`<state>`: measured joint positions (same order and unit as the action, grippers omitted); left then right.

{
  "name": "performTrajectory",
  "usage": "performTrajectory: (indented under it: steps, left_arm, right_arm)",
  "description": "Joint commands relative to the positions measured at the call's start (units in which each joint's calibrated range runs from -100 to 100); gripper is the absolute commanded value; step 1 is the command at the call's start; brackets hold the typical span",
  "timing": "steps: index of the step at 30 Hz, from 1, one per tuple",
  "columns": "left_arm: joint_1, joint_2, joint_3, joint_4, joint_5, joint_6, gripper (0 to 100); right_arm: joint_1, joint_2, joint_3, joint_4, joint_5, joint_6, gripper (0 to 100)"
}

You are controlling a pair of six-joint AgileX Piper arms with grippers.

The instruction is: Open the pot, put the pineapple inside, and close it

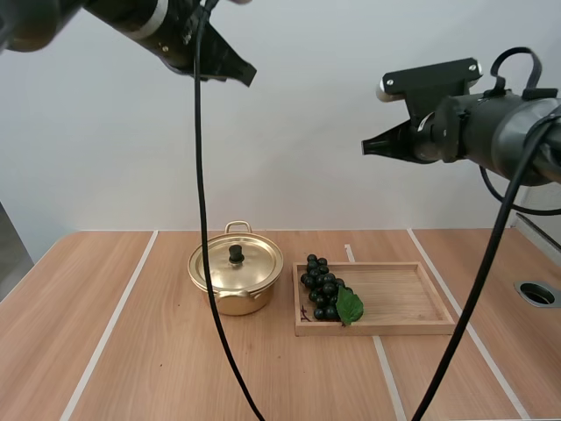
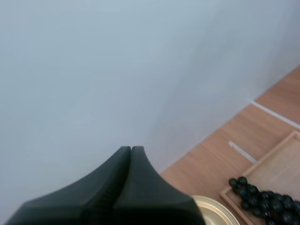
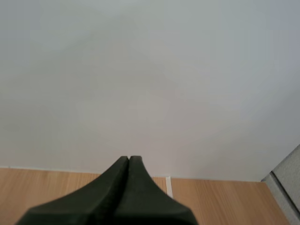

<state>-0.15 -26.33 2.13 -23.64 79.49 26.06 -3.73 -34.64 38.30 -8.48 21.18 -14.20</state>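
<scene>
A round, shiny gold-coloured metal pot point(image 1: 235, 282) with two loop handles is sitting near the middle of the table. Its matching domed lid point(image 1: 216, 263) is resting squarely on the rim, so the opening step is not yet done. A small black knob point(image 1: 236, 253) is standing up at the lid's centre, and I judge it the natural place to pinch and lift.

Just beside the pot a bunch of dark, glossy round grapes point(image 1: 320, 287) with a green leaf point(image 1: 350, 305) is lying in the near-pot end of a shallow rectangular wooden tray point(image 1: 405, 298). This is the fruit on hand, rather than the pineapple the task names. The tray is keeping it from rolling and within easy reach of the pot. The bunch looks knobbly and likely loose, so a grip on the body may be surer than on one berry.

The pale wood-grain table point(image 1: 131, 351), crossed by thin white lines, is carrying both.

The left gripper point(image 1: 251, 77) is hanging high above the pot, its black fingers pressed together into one wedge and gripping nothing. The right gripper point(image 1: 366, 147) is hovering high over the tray side, likewise closed and empty. Both are well apart from the objects, and both are moving.
</scene>
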Motion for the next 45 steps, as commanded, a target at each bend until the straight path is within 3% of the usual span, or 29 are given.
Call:
performTrajectory:
  steps: [1, 6, 13, 17, 22, 28, 34, 39, 45]
  left_arm:
    - [0.73, -4.6, -0.2, -2.1, -4.7, -1.1, 0]
    - [3.00, -13.4, 3.7, -5.9, -12.6, -1.1, 0]
    - [3.22, -29.0, 18.9, -6.5, -31.1, -1.0, 0]
    - [3.36, -37.1, 27.5, -6.5, -38.1, -1.4, 0]
    - [4.54, -45.7, 37.1, -6.5, -45.0, -4.1, 0]
    - [4.52, -55.9, 46.9, -6.5, -53.9, -5.7, 0]
    - [4.79, -56.9, 52.8, -6.5, -53.9, -9.5, 0]
    - [6.24, -57.7, 55.2, -6.5, -52.1, -12.9, 0]
    - [7.51, -62.5, 55.2, -6.5, -37.4, -19.3, 0]
  right_arm:
    - [-0.2, -4.7, 0.0, 0.1, -4.1, -0.4, 0]
    - [-0.2, -11.5, 0.0, 1.0, -5.9, -0.4, 0]
    - [-0.2, -21.4, 0.0, 1.0, -5.2, -0.4, 0]
    - [-0.2, -25.5, 0.0, 0.9, -2.7, -0.4, 0]
    - [-0.2, -31.7, 0.0, 0.8, 1.9, -0.8, 0]
    - [-0.2, -37.6, 0.0, 1.4, 3.3, -3.6, 0]
    - [-0.2, -40.8, 0.5, 11.5, 8.1, -4.5, 0]
    - [-0.2, -43.5, 3.9, 11.6, 8.1, -4.5, 0]
    - [1.0, -48.2, 10.6, 11.6, 8.3, -6.2, 0]
